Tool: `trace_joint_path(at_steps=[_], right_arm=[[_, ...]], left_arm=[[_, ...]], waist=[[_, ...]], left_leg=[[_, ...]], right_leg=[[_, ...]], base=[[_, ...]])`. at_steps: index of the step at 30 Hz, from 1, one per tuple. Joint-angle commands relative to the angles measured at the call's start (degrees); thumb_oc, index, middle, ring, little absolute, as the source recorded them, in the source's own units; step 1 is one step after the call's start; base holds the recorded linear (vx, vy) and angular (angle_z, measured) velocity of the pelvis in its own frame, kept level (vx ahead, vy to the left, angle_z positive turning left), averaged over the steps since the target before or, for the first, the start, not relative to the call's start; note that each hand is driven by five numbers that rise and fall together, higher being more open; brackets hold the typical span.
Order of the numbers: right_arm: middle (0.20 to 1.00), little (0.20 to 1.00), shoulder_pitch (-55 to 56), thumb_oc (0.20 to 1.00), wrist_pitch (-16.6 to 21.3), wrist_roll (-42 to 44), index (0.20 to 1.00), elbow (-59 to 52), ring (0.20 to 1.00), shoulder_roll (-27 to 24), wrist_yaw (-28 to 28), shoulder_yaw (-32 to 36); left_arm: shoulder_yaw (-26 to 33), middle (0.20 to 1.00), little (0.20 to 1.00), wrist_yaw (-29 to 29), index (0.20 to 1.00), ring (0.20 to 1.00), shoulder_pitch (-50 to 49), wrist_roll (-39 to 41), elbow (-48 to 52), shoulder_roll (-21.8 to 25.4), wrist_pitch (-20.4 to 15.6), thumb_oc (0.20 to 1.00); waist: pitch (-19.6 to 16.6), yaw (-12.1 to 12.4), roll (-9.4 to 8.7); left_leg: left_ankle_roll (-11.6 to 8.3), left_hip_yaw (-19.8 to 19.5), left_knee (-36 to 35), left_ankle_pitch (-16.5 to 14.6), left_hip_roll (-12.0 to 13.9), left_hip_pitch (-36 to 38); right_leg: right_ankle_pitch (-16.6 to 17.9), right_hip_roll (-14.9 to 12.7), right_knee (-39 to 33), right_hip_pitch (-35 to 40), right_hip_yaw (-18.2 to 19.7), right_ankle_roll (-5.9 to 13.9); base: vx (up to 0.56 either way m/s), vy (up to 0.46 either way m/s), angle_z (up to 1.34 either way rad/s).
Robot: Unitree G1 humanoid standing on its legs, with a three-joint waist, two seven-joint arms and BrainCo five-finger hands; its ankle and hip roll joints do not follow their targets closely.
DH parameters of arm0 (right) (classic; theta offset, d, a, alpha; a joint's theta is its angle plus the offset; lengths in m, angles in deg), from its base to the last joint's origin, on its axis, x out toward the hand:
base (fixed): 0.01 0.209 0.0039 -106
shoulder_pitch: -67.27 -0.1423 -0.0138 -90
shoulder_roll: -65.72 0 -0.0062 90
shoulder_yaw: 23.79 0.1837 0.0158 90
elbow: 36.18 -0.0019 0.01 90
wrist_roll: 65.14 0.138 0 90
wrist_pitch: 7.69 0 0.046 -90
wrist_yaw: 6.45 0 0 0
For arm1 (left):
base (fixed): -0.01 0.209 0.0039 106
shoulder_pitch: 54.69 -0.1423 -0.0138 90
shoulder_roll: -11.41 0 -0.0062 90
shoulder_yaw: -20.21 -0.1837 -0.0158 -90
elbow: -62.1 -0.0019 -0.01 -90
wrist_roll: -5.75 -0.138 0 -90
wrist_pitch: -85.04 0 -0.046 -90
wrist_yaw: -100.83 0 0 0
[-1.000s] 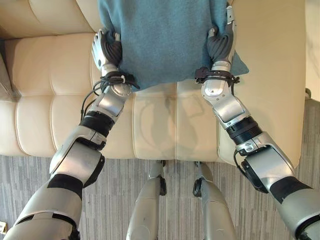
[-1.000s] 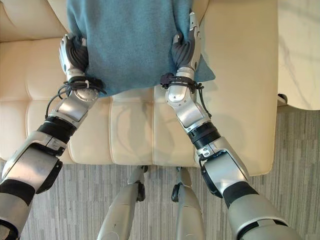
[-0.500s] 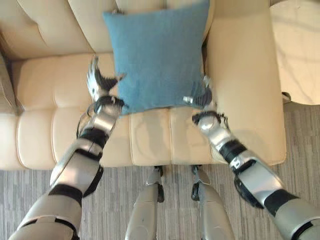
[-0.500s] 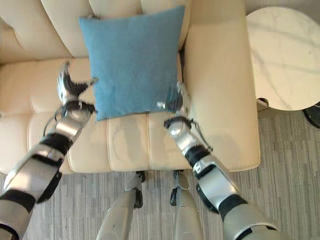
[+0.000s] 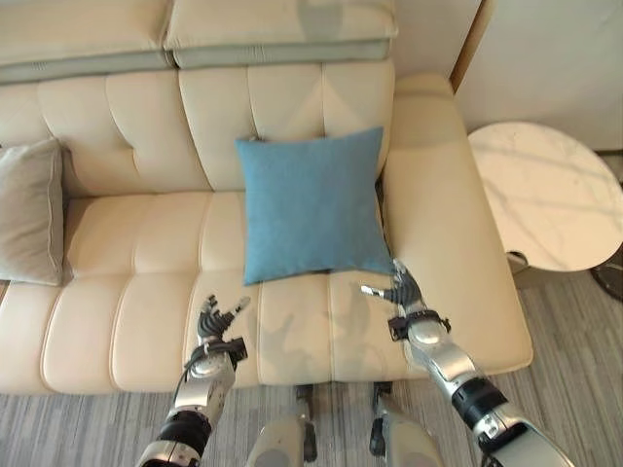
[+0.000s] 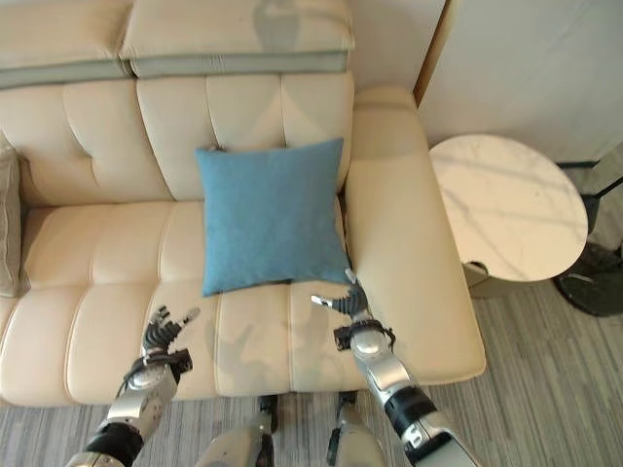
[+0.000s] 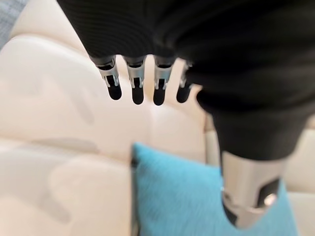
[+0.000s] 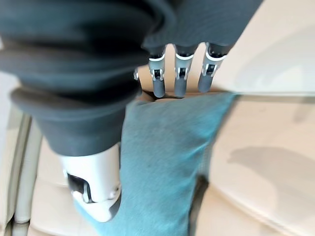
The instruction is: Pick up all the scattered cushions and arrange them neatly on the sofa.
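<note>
A blue cushion [image 5: 313, 204] leans upright against the backrest of the cream sofa [image 5: 127, 243], beside its right armrest. Nothing is touching it. My left hand [image 5: 217, 324] hovers open over the front of the seat, well below and left of the cushion. My right hand [image 5: 401, 291] is open too, just below the cushion's lower right corner and apart from it. In the wrist views the straight fingers [image 7: 137, 84] and fingers [image 8: 179, 76] hold nothing, with the blue cushion [image 8: 162, 152] past them. A grey cushion [image 5: 29, 209] rests further left on the sofa.
A round white marble side table [image 5: 547, 195] stands right of the sofa's armrest [image 5: 443, 214]. Grey striped carpet [image 5: 574, 379] runs along the front of the sofa. A pale wall panel [image 5: 545, 58] rises behind the table.
Both hands have let go of the blue cushion and drawn back toward the seat's front edge. The camera has pulled back, so more of the sofa shows now.
</note>
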Motion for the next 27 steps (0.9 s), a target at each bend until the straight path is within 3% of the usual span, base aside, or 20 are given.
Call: trace_joint_path(at_steps=[1,7,12,13,15,16,17,19,24,25,27], right_arm=[[1.0,1.0,-0.6,1.0,-0.4,-2.6,1.0,2.9,1.0,-1.7,2.8,2.2],[1.0,1.0,5.5,1.0,-2.3,-0.5,1.0,16.9,1.0,-3.2,5.9,8.1],[1.0,1.0,7.7,1.0,-2.8,-0.4,1.0,26.9,1.0,-4.1,7.3,11.9],[1.0,1.0,8.4,1.0,-2.8,-0.9,1.0,29.5,1.0,-4.6,7.5,12.9],[1.0,1.0,8.6,1.0,-2.4,-0.9,1.0,30.7,1.0,-4.6,7.9,13.0],[1.0,1.0,9.3,1.0,-2.1,-0.3,1.0,32.9,1.0,-4.3,8.5,13.8],[1.0,1.0,9.3,1.0,-2.1,-0.3,1.0,33.0,1.0,-4.3,8.5,13.8],[1.0,1.0,10.0,1.0,-1.8,1.2,1.0,35.5,1.0,-3.6,9.2,15.1],[1.0,1.0,10.4,1.0,-2.0,1.6,1.0,36.8,1.0,-2.8,9.8,15.3],[1.0,1.0,10.0,1.0,-1.9,1.0,1.0,36.0,1.0,-2.6,9.8,13.9],[1.0,1.0,10.3,1.0,-1.8,0.7,1.0,36.0,1.0,-2.7,10.0,13.6]], left_arm=[[-0.3,1.0,1.0,-5.7,1.0,1.0,1.7,2.1,-6.5,-0.6,0.5,1.0],[-2.0,1.0,1.0,-10.6,1.0,1.0,-0.5,-2.8,-14.7,-1.3,3.3,1.0],[-1.8,1.0,1.0,-12.7,1.0,1.0,-0.9,-7.0,-20.3,-1.1,4.1,1.0],[-1.7,1.0,1.0,-12.9,1.0,1.0,-1.2,-9.0,-21.9,-0.7,4.0,1.0],[-1.6,1.0,1.0,-13.2,1.0,1.0,-1.5,-9.4,-22.6,-0.7,3.8,1.0],[-1.2,1.0,1.0,-13.9,1.0,1.0,-1.8,-10.4,-25.0,-0.7,4.1,1.0],[-1.2,1.0,1.0,-13.9,1.0,1.0,-1.8,-10.4,-25.0,-0.7,4.1,1.0],[-0.5,1.0,1.0,-14.8,1.0,1.0,-2.4,-11.5,-28.8,-0.9,4.7,1.0],[0.7,1.0,1.0,-14.9,1.0,1.0,-3.4,-11.7,-31.9,-1.2,5.1,1.0],[1.8,1.0,1.0,-14.5,1.0,1.0,-3.4,-11.6,-33.1,-0.9,5.0,1.0],[1.9,1.0,1.0,-14.6,1.0,1.0,-3.7,-11.9,-33.1,-1.0,5.1,1.0]], waist=[[-3.9,-0.1,0.99],[-7.0,-1.0,0.69],[-7.3,-1.6,0.53],[-6.0,-2.0,1.08],[-5.7,-2.0,1.36],[-5.1,-2.1,1.86],[-5.2,-2.1,1.88],[-5.6,-2.2,2.02],[-6.8,-1.9,1.11],[-6.2,-1.4,0.7],[-6.3,-1.4,0.63]], left_leg=[[0.73,-3.9,-0.4,-5.4,-1.2,0.6],[1.25,-3.8,-0.4,-7.1,-1.9,4.8],[1.43,-2.7,-0.4,-7.6,-1.9,6.2],[1.85,-1.9,-0.4,-7.1,-1.2,6.9],[1.96,-1.5,-0.4,-6.9,-0.9,6.9],[2.0,-1.0,-0.4,-6.5,-0.3,7.3],[1.99,-1.0,-0.4,-6.5,-0.3,7.2],[2.22,-0.4,-0.4,-6.7,-0.2,7.8],[1.73,-0.1,-0.4,-5.7,-0.6,6.5],[0.5,0.4,-0.4,-2.7,0.3,4.6],[0.11,0.3,-0.4,-2.1,0.5,4.2]], right_leg=[[-5.4,0.3,0.0,3.6,-1.7,3.16],[-5.9,0.0,0.0,7.9,-1.9,3.69],[-4.4,-0.1,0.0,8.4,-1.2,4.43],[-6.2,0.5,4.8,7.6,-0.6,4.12],[-7.7,0.8,7.1,7.4,-0.3,3.54],[-11.6,1.7,11.8,8.4,-0.6,2.44],[-11.5,1.7,11.8,8.3,-0.6,2.42],[-15.2,2.0,18.5,10.8,-1.1,1.68],[-16.5,4.1,16.4,15.5,1.4,1.72],[-18.4,6.2,9.3,17.8,2.3,-0.22],[-19.2,6.6,9.1,17.2,2.5,-0.68]], base=[[0.0,0.081,-0.19],[0.0,0.096,-0.04],[-0.08,0.062,-0.04],[-0.16,0.027,-0.27],[-0.15,0.008,-0.35],[-0.1,-0.017,-0.49],[-0.14,-0.033,-0.49],[-0.12,-0.103,-0.26],[-0.18,-0.192,-0.17],[-0.25,-0.228,-0.25],[-0.34,-0.29,-0.14]])
